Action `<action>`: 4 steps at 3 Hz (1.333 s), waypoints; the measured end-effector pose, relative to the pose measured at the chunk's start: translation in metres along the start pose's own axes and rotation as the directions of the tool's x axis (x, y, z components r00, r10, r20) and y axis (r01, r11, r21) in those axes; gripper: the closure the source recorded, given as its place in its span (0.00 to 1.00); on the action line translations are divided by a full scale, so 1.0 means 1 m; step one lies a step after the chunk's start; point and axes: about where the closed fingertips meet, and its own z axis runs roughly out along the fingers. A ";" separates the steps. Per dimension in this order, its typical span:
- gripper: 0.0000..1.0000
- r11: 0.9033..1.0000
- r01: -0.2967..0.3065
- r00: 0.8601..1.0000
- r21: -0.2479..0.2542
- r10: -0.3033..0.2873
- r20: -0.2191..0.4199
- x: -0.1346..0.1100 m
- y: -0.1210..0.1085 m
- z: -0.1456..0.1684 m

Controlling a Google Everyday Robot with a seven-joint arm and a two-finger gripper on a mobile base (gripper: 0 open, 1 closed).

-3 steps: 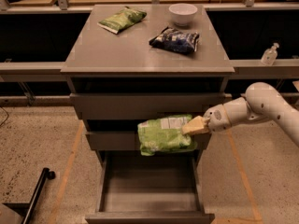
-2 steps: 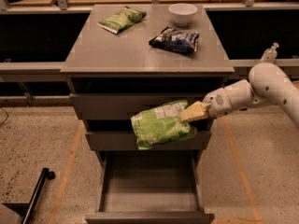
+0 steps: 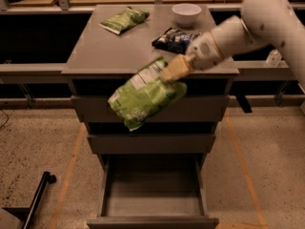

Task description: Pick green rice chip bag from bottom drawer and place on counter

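Note:
The green rice chip bag (image 3: 145, 95) is puffy and bright light green with a whitish patch near its top end. It hangs in the air in front of the cabinet's top drawer, level with the counter's front edge. My gripper (image 3: 174, 70) is shut on the bag's upper right end, and the white arm reaches in from the upper right. The bottom drawer (image 3: 151, 198) is pulled open and shows nothing inside. The counter (image 3: 107, 49) is the grey cabinet top just behind the bag.
On the counter lie a flatter, darker green bag (image 3: 123, 20) at the back left, a white bowl (image 3: 186, 13) at the back, and a dark blue-and-white bag (image 3: 175, 38) partly behind my arm. Two shut grey drawers (image 3: 147, 142) sit above the open one.
My gripper has lifted the green rice chip bag from in front of the middle drawer up to counter height and tilted it. The arm has risen with it.

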 end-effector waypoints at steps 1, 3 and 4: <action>1.00 0.999 0.032 0.999 -0.006 -0.032 0.005 -0.017 0.012 0.006; 1.00 0.996 0.070 0.992 0.063 -0.076 0.103 -0.056 0.004 -0.002; 1.00 0.984 0.098 0.969 0.146 -0.127 0.210 -0.110 -0.012 -0.022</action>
